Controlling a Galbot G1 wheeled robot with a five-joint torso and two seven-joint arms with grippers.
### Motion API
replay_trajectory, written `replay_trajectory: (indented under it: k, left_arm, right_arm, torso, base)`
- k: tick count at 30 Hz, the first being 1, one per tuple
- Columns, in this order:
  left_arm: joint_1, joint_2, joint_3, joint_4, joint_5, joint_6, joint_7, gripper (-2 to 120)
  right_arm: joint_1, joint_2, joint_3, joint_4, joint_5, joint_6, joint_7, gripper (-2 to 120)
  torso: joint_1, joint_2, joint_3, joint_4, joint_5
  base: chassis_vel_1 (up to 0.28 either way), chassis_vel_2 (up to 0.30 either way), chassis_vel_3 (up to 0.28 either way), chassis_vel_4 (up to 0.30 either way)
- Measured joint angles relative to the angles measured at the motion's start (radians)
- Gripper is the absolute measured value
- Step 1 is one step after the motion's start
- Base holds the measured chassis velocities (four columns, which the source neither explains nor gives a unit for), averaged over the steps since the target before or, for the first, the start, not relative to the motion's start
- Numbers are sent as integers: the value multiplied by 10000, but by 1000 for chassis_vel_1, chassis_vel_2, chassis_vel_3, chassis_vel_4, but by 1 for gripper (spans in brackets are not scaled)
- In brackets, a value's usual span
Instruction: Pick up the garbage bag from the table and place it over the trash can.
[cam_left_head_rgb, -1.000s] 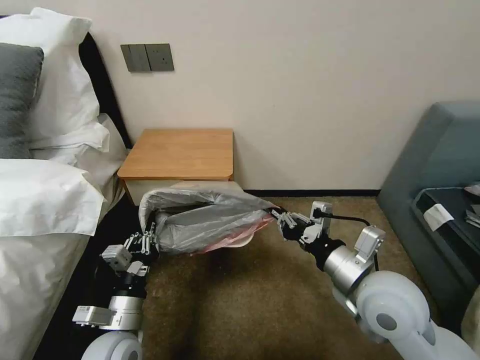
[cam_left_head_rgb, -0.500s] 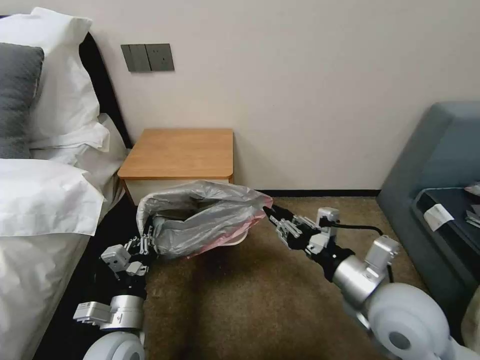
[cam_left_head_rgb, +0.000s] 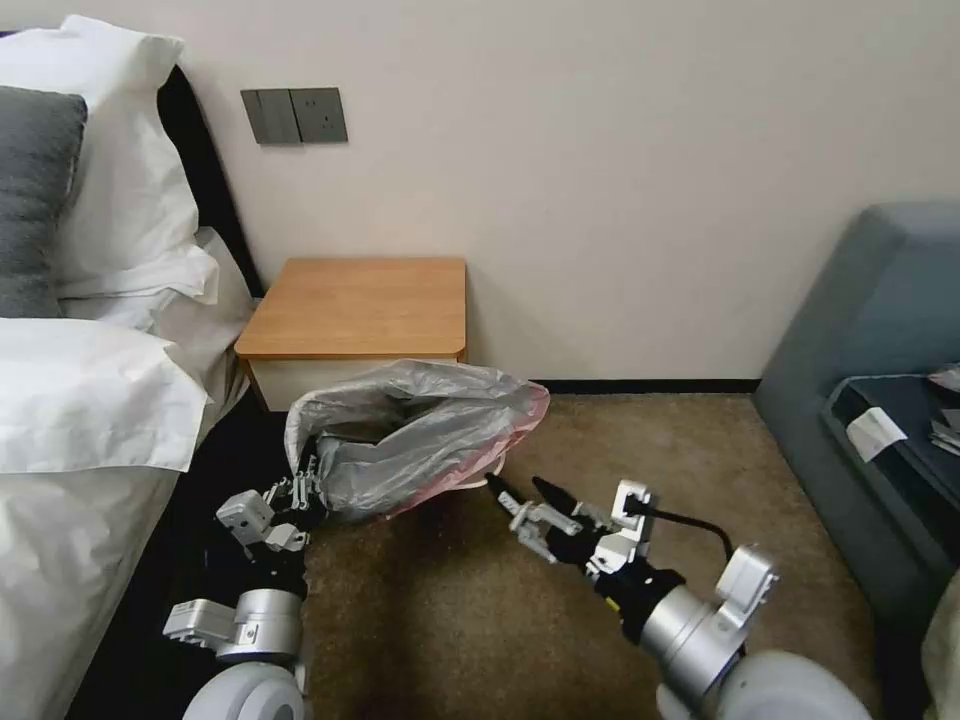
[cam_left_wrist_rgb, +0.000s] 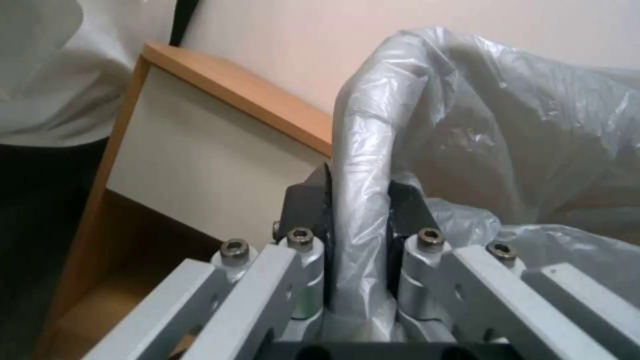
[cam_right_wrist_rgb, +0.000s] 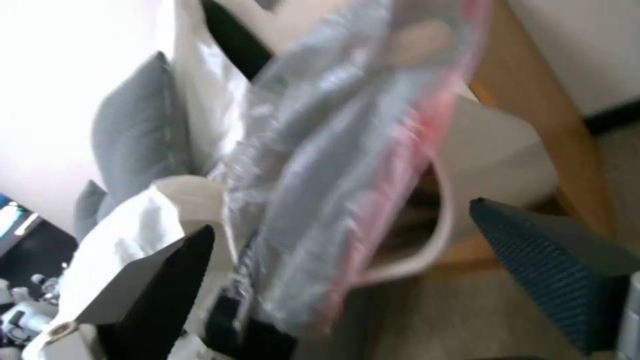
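The left hand (cam_left_wrist_rgb: 357, 215) pinches a fold of the garbage bag (cam_left_head_rgb: 420, 430) — draped over the trash can (cam_right_wrist_rgb: 427, 250). The right hand (cam_left_head_rgb: 520, 495) hangs spread wide, empty, just beside it.

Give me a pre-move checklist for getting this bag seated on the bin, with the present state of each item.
1. Left end effector grips the garbage bag: ok, a fold of plastic is pinched between its fingers.
2. Right end effector holds the bag's other side: not ok, it is open and off the bag, over the carpet.
3. Bag off the table: ok, the wooden top is bare.
4. Bag over the trash can: ok, it drapes over the top, with the cream rim showing below the pink edge.
5. Bag mouth spread around the whole rim: cannot tell, plastic hides the far side.
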Motion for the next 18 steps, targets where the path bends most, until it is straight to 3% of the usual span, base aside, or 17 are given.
replay_trajectory:
  k: [18]
  left_arm:
    - [93,-106,114,62,37,-89,139,9]
  right_arm:
    - [786,69,-440,-737,-340,172,-400,100]
  torso:
    - [0,-2,1,0,1]
  base:
    - [0,0,0,0]
